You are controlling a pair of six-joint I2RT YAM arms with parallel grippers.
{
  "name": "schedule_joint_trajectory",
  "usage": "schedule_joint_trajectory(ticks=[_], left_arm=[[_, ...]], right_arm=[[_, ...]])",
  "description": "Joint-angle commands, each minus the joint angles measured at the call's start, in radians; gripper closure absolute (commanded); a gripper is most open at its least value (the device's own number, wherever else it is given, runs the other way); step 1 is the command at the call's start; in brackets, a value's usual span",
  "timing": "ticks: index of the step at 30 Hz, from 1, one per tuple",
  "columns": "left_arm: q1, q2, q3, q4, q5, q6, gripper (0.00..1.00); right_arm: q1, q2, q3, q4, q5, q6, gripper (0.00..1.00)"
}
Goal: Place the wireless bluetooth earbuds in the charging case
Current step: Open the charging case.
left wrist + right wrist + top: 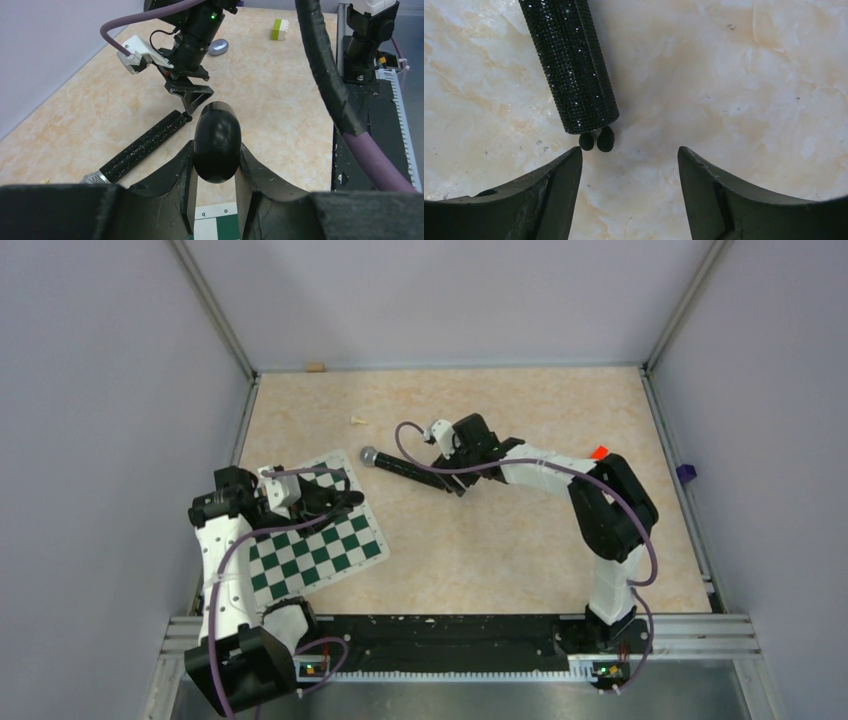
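Marbled table (520, 540). Green-and-white chessboard (335, 552) lies at its left side. Black glittered microphone (574, 65) lies near table centre, silver head toward the board.

Left gripper (216, 152) is over the chessboard, fingers clamped on the glossy black charging case (216, 135), which is clear of the surface.

Right gripper (629, 151) is spread wide, empty, hovering over the microphone's butt end.

Two black earbuds (605, 138) lie side by side on the table, touching that butt end, just ahead of the right gripper's left fingertip. Purple pair not seen.

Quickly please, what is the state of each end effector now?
Left end effector: closed on a black oval case.
Right end effector: open, empty, near two black earbuds.
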Motion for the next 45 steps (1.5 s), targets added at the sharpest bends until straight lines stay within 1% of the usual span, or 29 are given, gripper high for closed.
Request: schedule_joint_trajectory(ticks=[1,7,11,17,24,31,40,45], left_arm=[[-0.003,0.005,0.03,-0.019,0.13,0.035,1.0],[-0.003,0.003,0.028,-0.022,0.13,0.041,1.0],[-0.003,-0.002,0.027,-0.022,0.131,0.041,1.0],[-0.003,-0.002,0.027,-0.022,0.13,0.043,1.0],[-0.003,-0.001,0.025,-0.022,0.13,0.044,1.0],[-0.003,0.002,0.025,-0.022,0.129,0.045,1.0],[-0.003,0.0,0.027,-0.023,0.129,0.044,1.0],[-0.003,0.002,0.026,-0.023,0.129,0.044,1.0]], right_arm=[[0.033,0.008,0.026,0.029,0.023,0.04,0.3],[0.05,0.027,0.02,0.028,0.039,0.03,0.29],[0.064,0.051,0.026,0.038,0.113,0.018,0.28],[0.067,0.067,0.019,0.047,0.173,0.005,0.28],[0.066,0.028,-0.002,0.055,0.248,-0.042,0.28],[0.052,-0.026,-0.036,0.053,0.265,-0.076,0.27],[0.012,-0.034,-0.048,0.073,0.333,-0.095,0.27],[-0.01,-0.053,-0.051,0.074,0.34,-0.114,0.27]])
